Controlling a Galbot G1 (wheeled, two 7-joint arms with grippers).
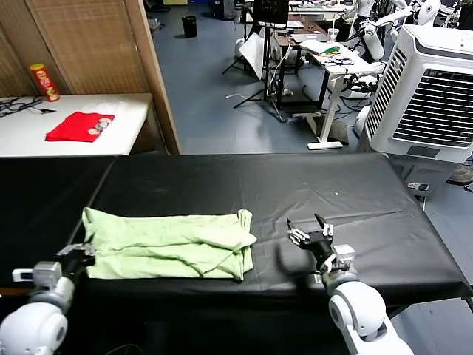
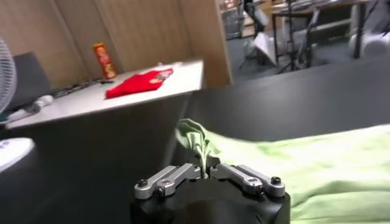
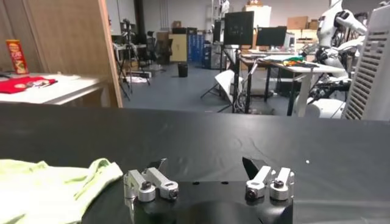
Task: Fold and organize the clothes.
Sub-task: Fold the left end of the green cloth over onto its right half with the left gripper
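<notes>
The pale green T-shirt (image 1: 170,245) lies folded into a long strip on the black table (image 1: 295,188), left of centre. My left gripper (image 1: 80,254) is at the middle of the strip's left end, shut on a pinch of the green fabric (image 2: 201,146) that rises between the fingers. My right gripper (image 1: 310,231) stands open over bare black cloth, a short way right of the shirt's right end (image 3: 100,170), with nothing between its fingers (image 3: 155,167).
A white side table (image 1: 126,126) at the back left holds a red folded garment (image 1: 77,126) and a red chip can (image 1: 44,81). A white cooler fan (image 1: 436,96) stands at the right. A wooden partition (image 1: 111,44) rises behind the black table.
</notes>
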